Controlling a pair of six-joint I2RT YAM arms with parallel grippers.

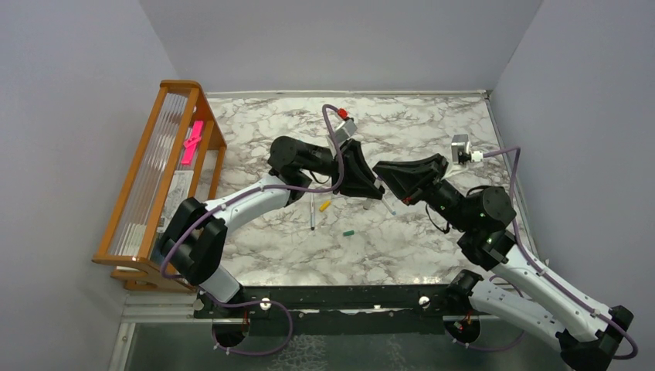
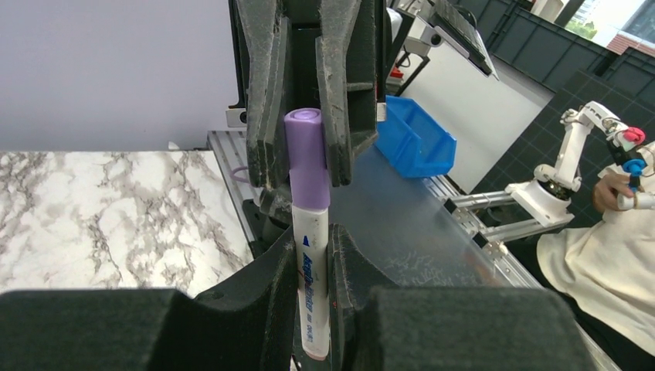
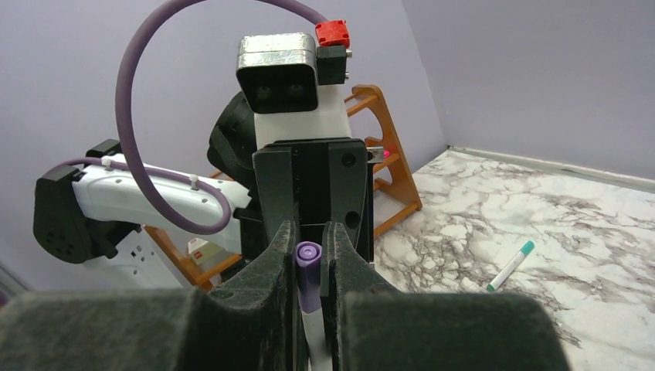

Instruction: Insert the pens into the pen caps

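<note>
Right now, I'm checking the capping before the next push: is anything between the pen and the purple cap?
Nothing visible. The purple cap already sits over the end of the pen, no gap showing at the joint. The left gripper clamps the barrel and the right gripper closes on the cap, both clear of the joint.

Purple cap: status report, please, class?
Left hand shut on pen. Right hand shut on purple cap. Cap seated over pen tip. No obstruction seen.

Plain lilac walls (image 1: 77, 62), marble-patterned tabletop (image 1: 417, 131), wooden rack (image 1: 179, 83) along the left edge, even light
</note>
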